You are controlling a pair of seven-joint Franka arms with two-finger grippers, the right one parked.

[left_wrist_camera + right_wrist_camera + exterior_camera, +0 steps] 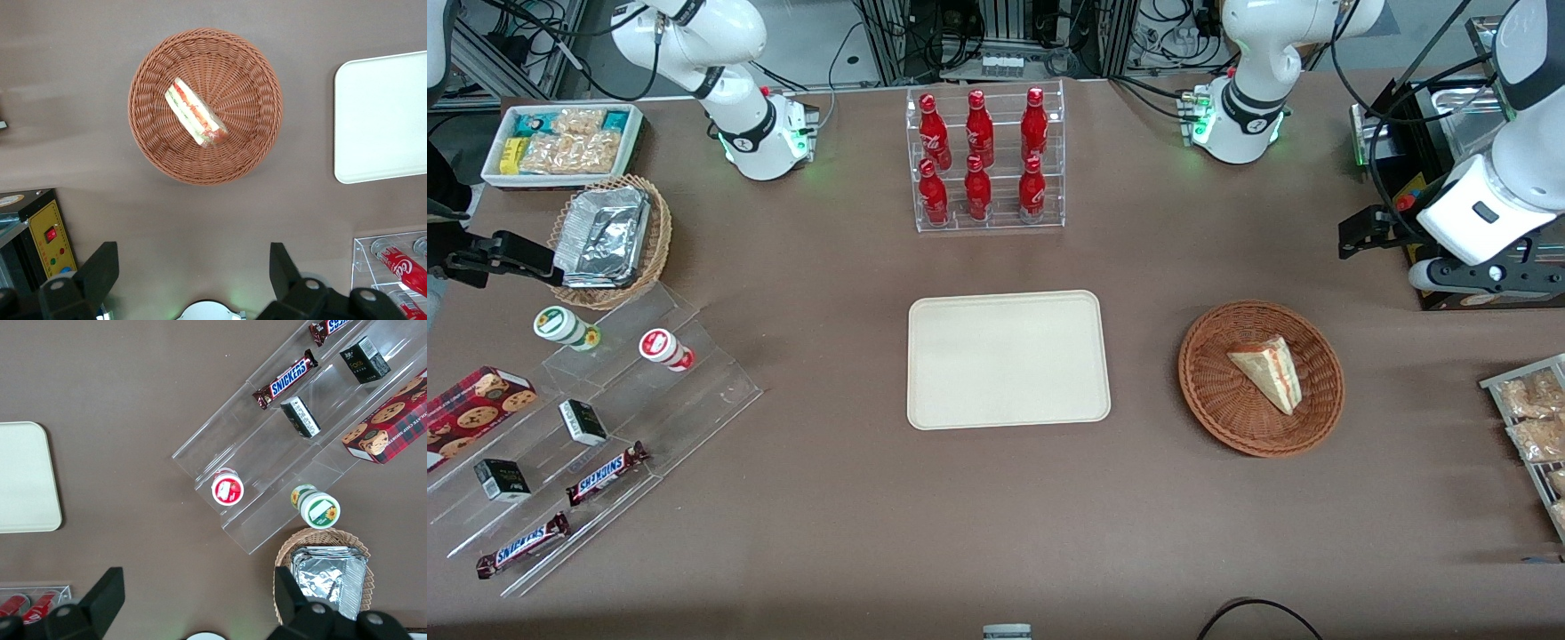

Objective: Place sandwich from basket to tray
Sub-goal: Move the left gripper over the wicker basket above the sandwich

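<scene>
Sandwich [1269, 371] lies in the basket [1215, 388], untouched, with the tray [1007, 359] bare beside it, toward the parked arm's end. My gripper [189, 283] hangs high, above bare table farther from the front camera than the basket, fingers [100, 269] spread wide, holding nothing. I judge I should come down over the wedge, turn my wrist so the pads close across its flat bread faces, and squeeze lightly so the wrap doesn't slip. Readable print: SNICKERS bars [607, 472] on the clear steps; the red bottles [978, 188] probably carry Coca-Cola script.
</scene>
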